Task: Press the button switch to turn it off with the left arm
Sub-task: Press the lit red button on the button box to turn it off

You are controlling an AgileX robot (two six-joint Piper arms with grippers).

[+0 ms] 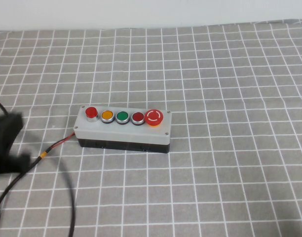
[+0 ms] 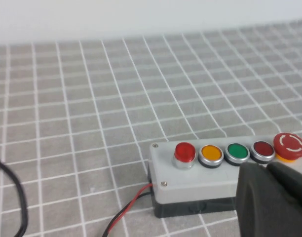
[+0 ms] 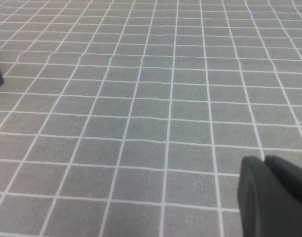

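Nearest the camera, a black cable is seen looping over the checked cloth at the left.

The left gripper is recorded above that cable at the left edge of the high view. It is well apart from the box and touches nothing. Its fingers are pressed together with only a seam showing, and nothing is held.

The right gripper is absent from the high view. In its own wrist view it is seen over bare cloth, also closed and empty.

The switch box is found mid-table, lying flat with its long side across the view. A red lead enters its left end. Five caps are noted in a close row, left to right:
- a raised red button
- an amber button
- a green button
- a dark red button
- a red mushroom stop

Which cap is the target cannot be told.

Handling, as judged:
- The housing is rigid plastic, probably light, and appears unfixed on the cloth, so a sideways shove could slide or tip it.
- It is not to be gripped. The chosen cap should be met at its centre and pushed straight down with the closed fingertips.
- The neighbouring caps should be kept clear of.

Beyond the box, only more cloth and a pale wall are seen.
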